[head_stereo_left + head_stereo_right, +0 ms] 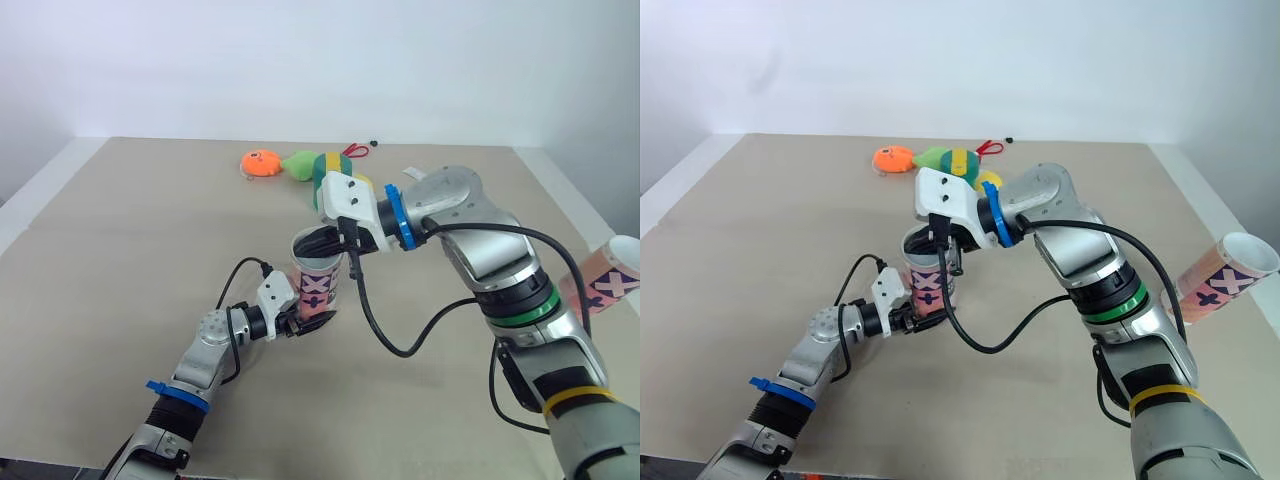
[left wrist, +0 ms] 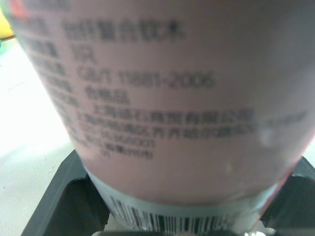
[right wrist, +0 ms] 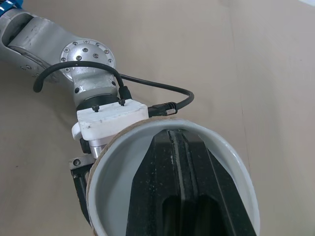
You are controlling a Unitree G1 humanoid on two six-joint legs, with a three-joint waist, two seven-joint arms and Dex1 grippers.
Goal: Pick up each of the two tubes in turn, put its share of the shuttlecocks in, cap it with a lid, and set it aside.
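Tube (image 1: pixel 318 283) stands upright at mid-worktop (image 1: pixel 130 230), mouth up — our left hand (image 1: pixel 305 322) clamps its base, our right hand (image 1: pixel 325 243) dips into it from above, fingers (image 3: pixel 152 191) drawn together.

The pink cardboard tube (image 1: pixel 316 285) carries dark navy crosses and plus signs on its side. Its lining is white, and near the base a grey band bears a black-and-white barcode, with dark grey print on the pink above it. The second pink tube (image 1: pixel 1220 275) has the same navy marks and a white rim. The left hand (image 1: pixel 305 322) and the right hand (image 3: pixel 177 142) are black. The table (image 1: pixel 120 250) is a plain, even beige. At its far side lie bright soft toys: a round orange toy (image 1: pixel 262 162), a green toy (image 1: pixel 300 162) and a green toy with a yellow band (image 1: pixel 330 165), along with a red loop (image 1: pixel 355 151).
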